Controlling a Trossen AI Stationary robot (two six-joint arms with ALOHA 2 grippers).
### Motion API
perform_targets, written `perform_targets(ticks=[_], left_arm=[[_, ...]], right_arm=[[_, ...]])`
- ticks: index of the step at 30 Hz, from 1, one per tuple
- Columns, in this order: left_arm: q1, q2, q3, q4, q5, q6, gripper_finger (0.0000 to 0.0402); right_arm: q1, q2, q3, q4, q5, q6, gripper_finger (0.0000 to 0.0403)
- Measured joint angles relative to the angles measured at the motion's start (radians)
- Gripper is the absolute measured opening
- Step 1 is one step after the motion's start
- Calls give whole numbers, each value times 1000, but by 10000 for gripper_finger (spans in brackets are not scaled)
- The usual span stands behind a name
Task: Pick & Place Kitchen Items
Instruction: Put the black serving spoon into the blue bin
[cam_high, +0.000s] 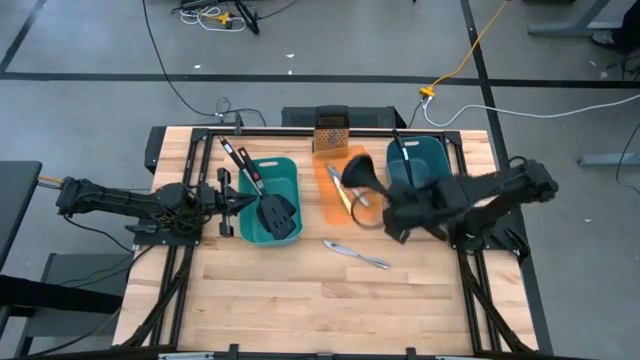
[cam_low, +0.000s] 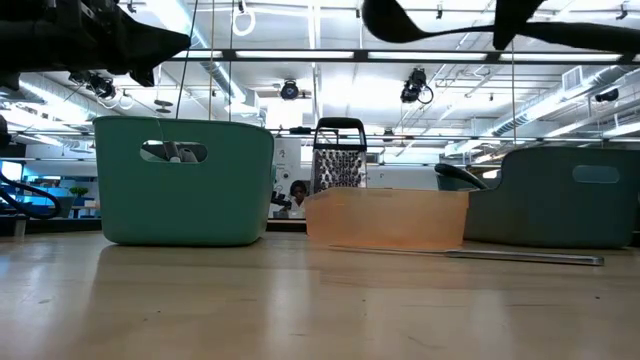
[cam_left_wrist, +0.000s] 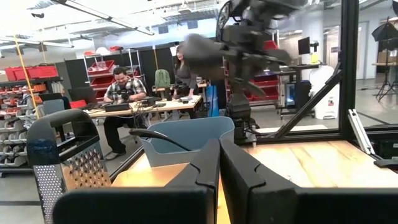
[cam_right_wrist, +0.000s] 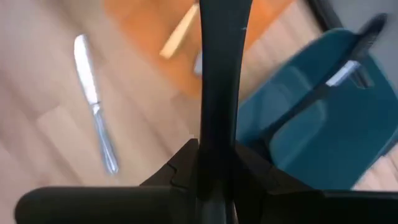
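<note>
A: Black ladle (cam_high: 362, 174) is hanging clamped in the right end effector (cam_high: 396, 213) over the orange tray (cam_high: 331, 195), roughly bench centre.

B: Spatulas (cam_high: 262, 193) sitting in the nine o'clock tub (cam_high: 290, 167); silver knife (cam_high: 357, 253) still waiting at six. Left end effector (cam_high: 228, 196) is idling closed, empty.

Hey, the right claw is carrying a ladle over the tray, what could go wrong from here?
The right claw grips the ladle partway along its handle, with the bowl far out over the orange tray, so it may swing or slip. Lowered carelessly, it could strike the yellow-handled knife or the right tub rim.
</note>
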Motion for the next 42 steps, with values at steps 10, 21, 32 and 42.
perform_targets(ticks=[10, 21, 32, 42], left_arm=[[0, 0, 0, 0, 2, 8, 15], [0, 0, 0, -2, 2, 11, 15], [0, 0, 0, -6, 1, 34, 15], [0, 0, 0, -6, -9, 37, 15]], right_arm=[[-287, -7, 16, 9, 104, -385, 70], [-548, -9, -1, 7, 289, -684, 70], [-730, -105, -197, 8, 375, -863, 70], [-765, -181, -352, 42, 593, -1053, 70]])
